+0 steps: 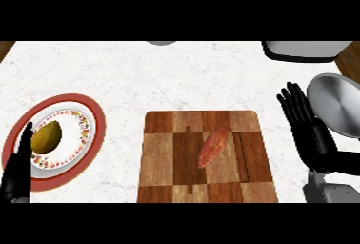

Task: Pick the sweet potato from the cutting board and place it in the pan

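Note:
A reddish sweet potato (212,147) lies at a slant on the chequered wooden cutting board (165,162), a little right of the board's middle. The grey pan (337,103) sits at the right edge of the counter, partly cut off by the view. My right hand (309,131) stands open with straight fingers between the board's right edge and the pan, touching neither. At the lower left, my left hand (17,169) is open, fingers up, over the edge of a plate.
A red-rimmed plate (88,138) with a patterned inner plate holds a yellow-brown potato (47,137) at the left. A dark-rimmed white object (306,50) sits at the back right. Brown wood shows past the counter's right edge (349,62).

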Robot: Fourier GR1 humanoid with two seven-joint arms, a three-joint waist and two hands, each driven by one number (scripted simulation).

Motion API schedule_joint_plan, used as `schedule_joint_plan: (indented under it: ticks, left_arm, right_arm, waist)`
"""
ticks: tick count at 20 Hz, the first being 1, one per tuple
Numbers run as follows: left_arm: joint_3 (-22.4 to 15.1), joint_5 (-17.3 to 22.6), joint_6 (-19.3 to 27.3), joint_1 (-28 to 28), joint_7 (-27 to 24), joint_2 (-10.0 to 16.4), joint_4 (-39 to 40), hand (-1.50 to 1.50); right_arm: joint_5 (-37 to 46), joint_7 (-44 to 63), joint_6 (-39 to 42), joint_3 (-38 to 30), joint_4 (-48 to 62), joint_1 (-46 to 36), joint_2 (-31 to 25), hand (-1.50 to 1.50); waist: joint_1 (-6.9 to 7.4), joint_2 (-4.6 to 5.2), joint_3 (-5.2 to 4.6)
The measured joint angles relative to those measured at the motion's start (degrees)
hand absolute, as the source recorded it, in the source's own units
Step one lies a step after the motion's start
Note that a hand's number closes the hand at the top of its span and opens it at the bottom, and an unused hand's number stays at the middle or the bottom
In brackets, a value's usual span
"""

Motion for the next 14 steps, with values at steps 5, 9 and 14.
schedule_joint_plan:
  ticks: [5,9,14]
  left_arm:
    - [-4.01,3.0,-4.67,-3.44,-3.73,-5.77,-4.67,0.0]
    - [-7.6,6.4,-9.31,-6.06,-6.07,-10.29,-9.15,0.0]
    - [-11.24,7.55,-11.91,-6.1,-6.72,-13.69,-13.06,0.0]
  right_arm:
    - [-0.28,1.13,-1.46,0.2,-3.01,-2.43,1.17,1.5]
    - [5.25,3.06,-8.76,-1.64,-3.71,0.75,0.79,-1.5]
    - [12.23,2.79,-14.35,2.85,-13.55,13.55,3.49,-1.5]
  waist:
    - [-1.11,-1.08,2.23]
    - [-3.05,-1.51,2.58]
    - [-2.56,-1.59,3.0]
